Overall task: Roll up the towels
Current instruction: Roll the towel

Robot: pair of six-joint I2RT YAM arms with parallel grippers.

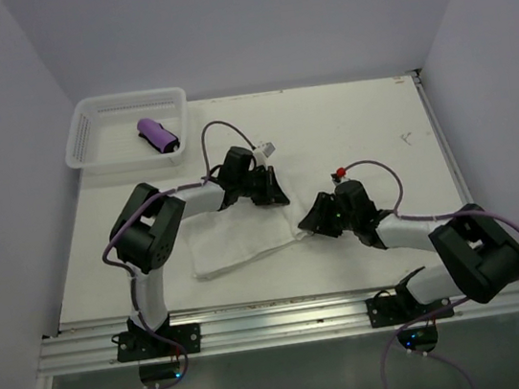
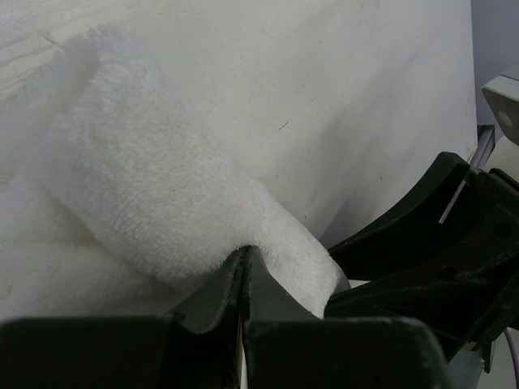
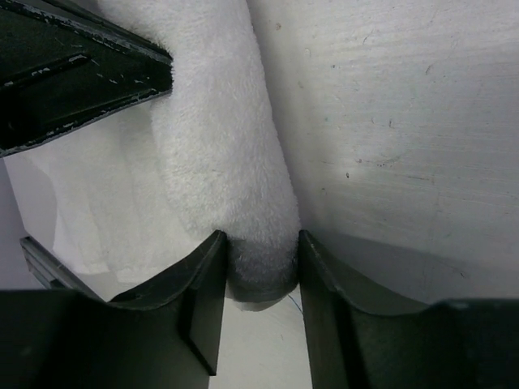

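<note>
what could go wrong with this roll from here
The left fingers seem to pinch only a thin fold of the white towel; it could slip free and unroll. The right fingers are closing on just the roll's very end, so it might twist or roll unevenly. Both work close together at that edge and could bump.
</note>
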